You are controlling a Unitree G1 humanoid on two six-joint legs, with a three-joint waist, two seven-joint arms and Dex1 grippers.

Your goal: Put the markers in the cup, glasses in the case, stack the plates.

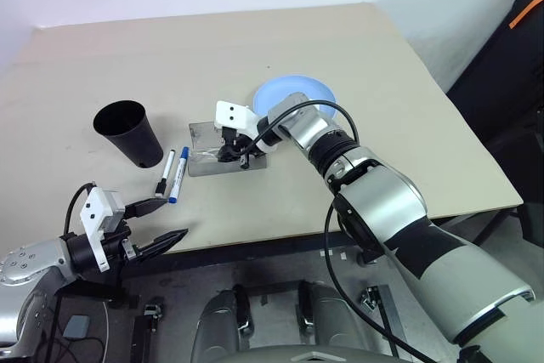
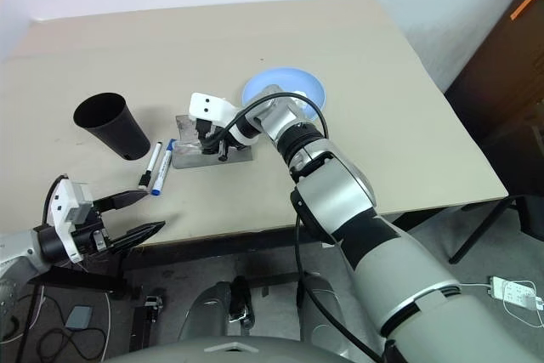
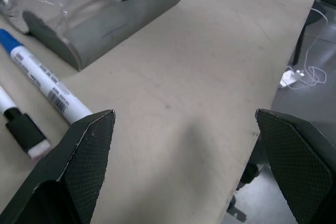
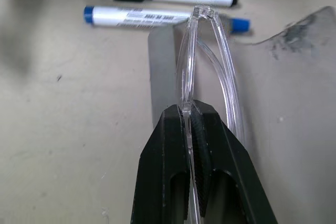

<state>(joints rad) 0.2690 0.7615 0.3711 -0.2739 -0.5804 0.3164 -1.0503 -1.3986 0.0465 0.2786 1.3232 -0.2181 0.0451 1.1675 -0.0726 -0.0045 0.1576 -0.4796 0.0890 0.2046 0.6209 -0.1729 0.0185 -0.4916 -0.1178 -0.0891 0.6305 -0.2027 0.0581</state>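
My right gripper (image 1: 231, 153) is shut on the clear-framed glasses (image 4: 210, 51) and holds them low over the open grey case (image 1: 204, 133), fingers angled down. The glasses' folded temples reach over the case towards the markers. The black-capped marker (image 1: 164, 172) and the blue-capped marker (image 1: 178, 174) lie side by side on the table, between the case and the upright black cup (image 1: 127, 132). Behind my right wrist lies a light blue plate (image 1: 297, 91). My left gripper (image 1: 157, 225) hangs open at the table's near edge, nothing between its fingers.
The tan table (image 1: 382, 167) stretches bare behind and to the right of the plate. Beyond its right edge are dark furniture (image 1: 510, 82) and a cable on the floor (image 3: 302, 74).
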